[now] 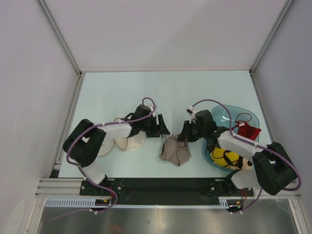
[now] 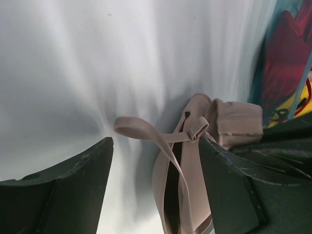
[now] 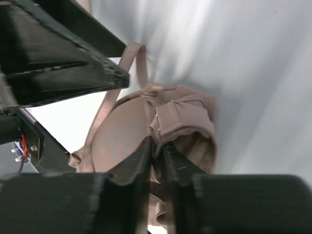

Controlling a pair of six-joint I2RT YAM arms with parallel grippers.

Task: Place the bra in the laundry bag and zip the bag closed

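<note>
From above, the bra (image 1: 175, 152) lies crumpled on the pale desk (image 1: 122, 92), between the two arms and near the front edge. The laundry bag (image 1: 127, 142) sits to its left, partly under the left arm, its cream halves spread apart. The teal basket (image 1: 226, 108) at the right holds a red bra (image 1: 247, 130) and a yellow-and-black garment (image 1: 224, 157) (neither wanted here). The left fingers (image 1: 160, 127) and right fingers (image 1: 187, 132) both hang just beyond the bra's far side.

The left wrist view shows that arm's fingers (image 2: 63, 195) spread wide and holding nothing. A thin taupe strap (image 2: 168, 146) loops up in the gap between them, touching neither that I can see.

In the right wrist view, the fingers (image 3: 136, 165) are pinched together on a folded band of fabric at the bra's edge, with a cup (image 3: 119, 139) bulging to one side.

I'd judge it light, limp and easily bunched. The cups should spring back a little, while the straps dangle and could snag on the bag's zip rim. The doubled band looks like a sound place to hold. A strap alone would leave the rest swinging.
</note>
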